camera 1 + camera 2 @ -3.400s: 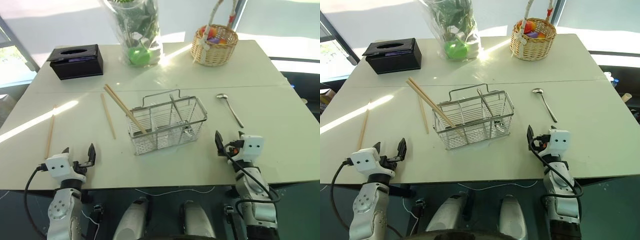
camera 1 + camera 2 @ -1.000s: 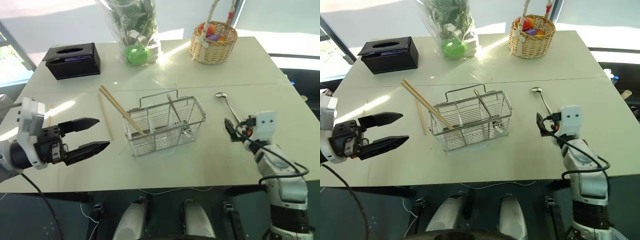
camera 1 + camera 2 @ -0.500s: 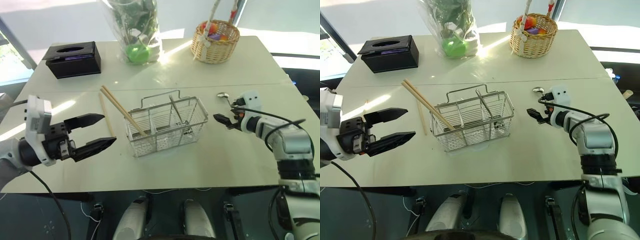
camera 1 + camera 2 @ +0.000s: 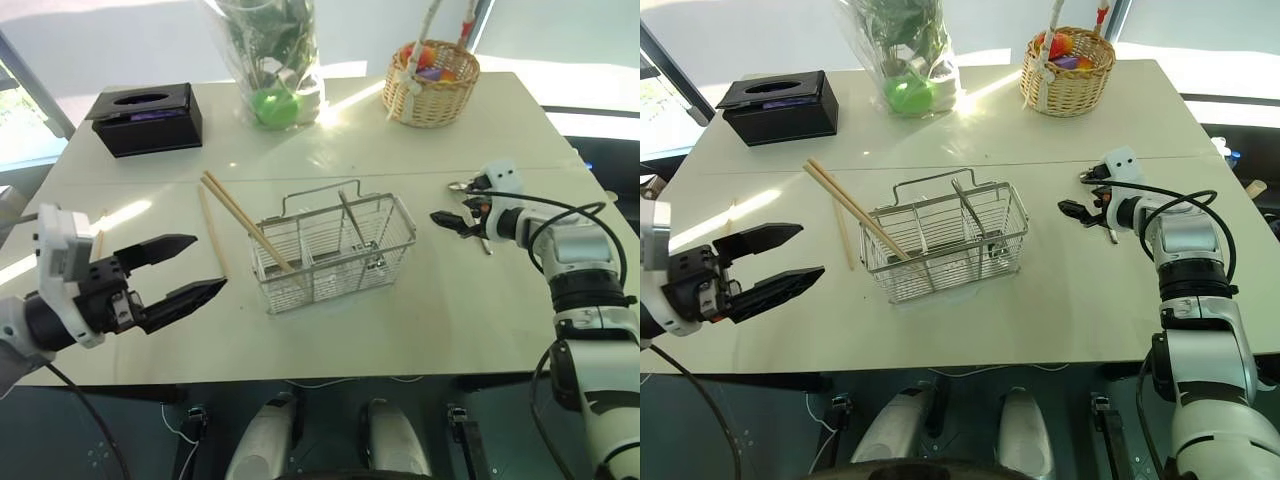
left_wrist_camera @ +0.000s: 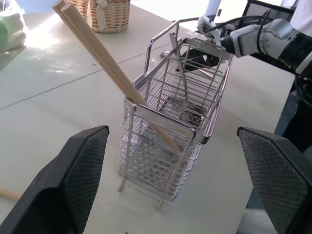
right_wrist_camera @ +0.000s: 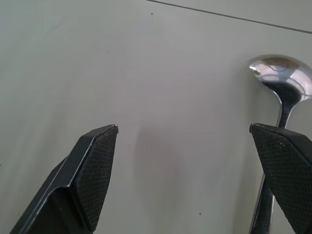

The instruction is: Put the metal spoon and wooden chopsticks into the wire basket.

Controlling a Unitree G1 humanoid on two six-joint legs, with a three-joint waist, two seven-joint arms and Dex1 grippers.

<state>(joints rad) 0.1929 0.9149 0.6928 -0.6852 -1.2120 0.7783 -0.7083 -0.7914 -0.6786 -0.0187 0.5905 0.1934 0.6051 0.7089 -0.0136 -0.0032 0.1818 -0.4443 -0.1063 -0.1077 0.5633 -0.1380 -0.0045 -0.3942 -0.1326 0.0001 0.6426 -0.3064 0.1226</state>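
Spoon [image 6: 282,78] lies flat on the tabletop [image 4: 400,310], bowl away from the wide-open right end effector [image 4: 452,222], handle under one fingertip.

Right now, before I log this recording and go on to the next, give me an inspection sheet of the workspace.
Surface: pale table, sunlit patches at the back.
Job's things: wire basket mid-table with two wooden chopsticks leaning in its left end; one loose chopstick lies left of it, another near the left edge; metal spoon lies flat on the table beside the right gripper's finger.
Clutter: black tissue box, wrapped plant, wicker basket at the back.
Grippers: left gripper open, empty, facing the basket; right gripper open, empty, at the spoon.
Cables: black cable along the right forearm.
Surroundings: bright windows beyond the table.
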